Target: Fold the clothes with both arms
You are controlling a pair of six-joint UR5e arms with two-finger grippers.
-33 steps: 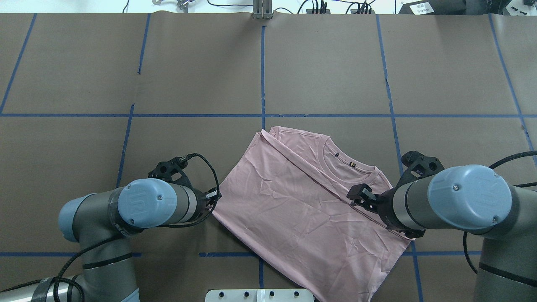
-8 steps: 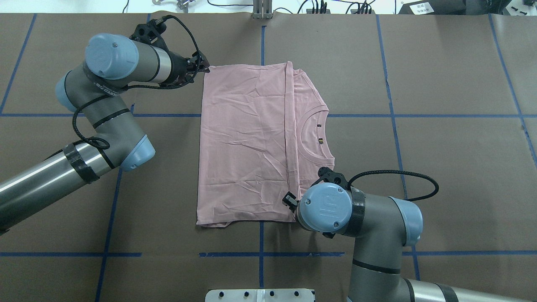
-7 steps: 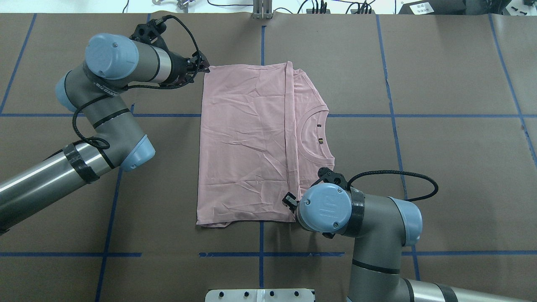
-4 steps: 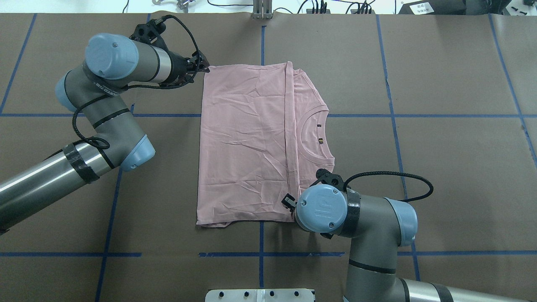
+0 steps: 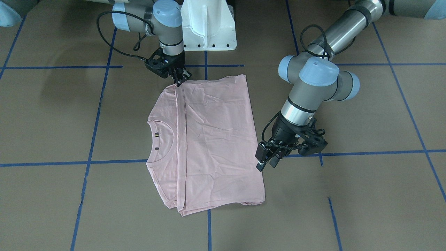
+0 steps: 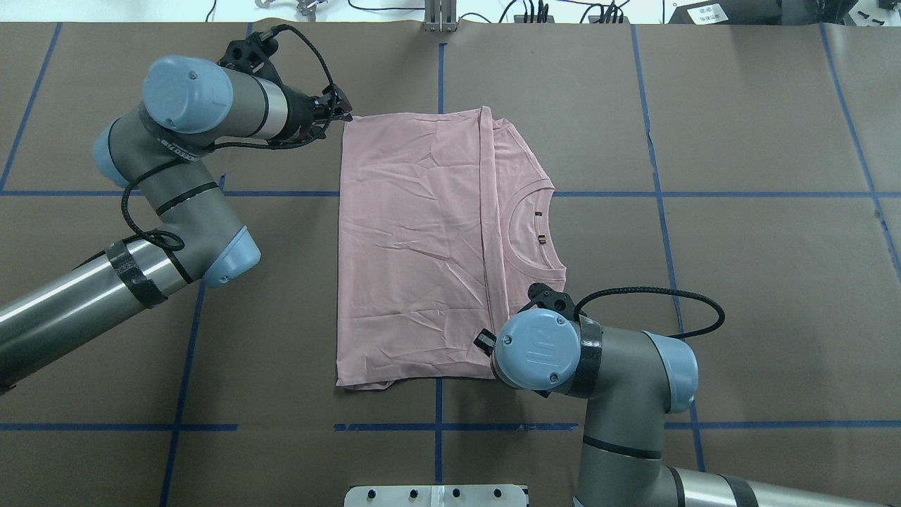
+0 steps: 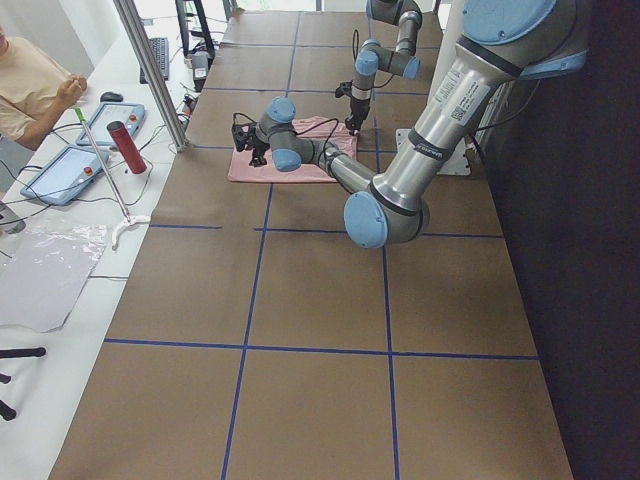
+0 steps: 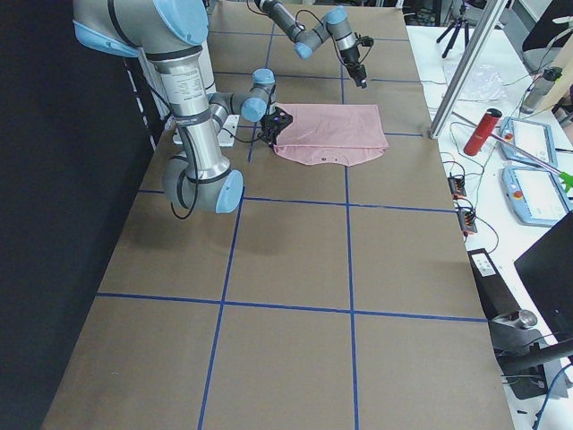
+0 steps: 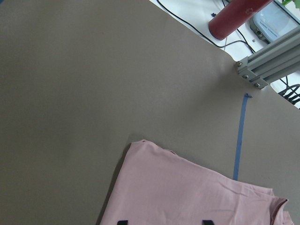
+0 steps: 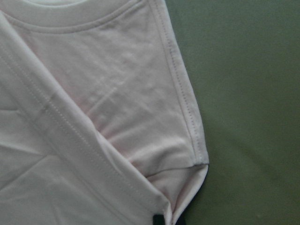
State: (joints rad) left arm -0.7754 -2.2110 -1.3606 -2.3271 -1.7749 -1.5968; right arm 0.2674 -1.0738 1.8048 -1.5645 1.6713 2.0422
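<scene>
The pale pink T-shirt (image 6: 415, 239) lies flat on the brown table with its left part folded over. Its collar (image 6: 528, 232) points to the overhead view's right, and the small neck label is visible. My left gripper (image 6: 343, 113) is open just above the shirt's far left corner. The left wrist view shows that corner (image 9: 140, 145) lying free between the spread fingertips. My right gripper (image 5: 179, 80) is shut on the near edge of the T-shirt (image 5: 216, 139) at the fold line. In the overhead view it is mostly hidden under the wrist joint (image 6: 538, 348).
The white pedestal (image 5: 209, 28) stands at the table's near edge, close to the right arm. Blue tape lines cross the table. An aluminium post (image 6: 440, 14) stands at the far edge. A side desk with a red cylinder (image 7: 127, 147) and a person (image 7: 30, 80) is beyond it.
Since 4.5 s ago both arms moved the shirt from a slanted lie near the robot to a squared lie farther out. In the last half second the shirt slid slightly rightward.
</scene>
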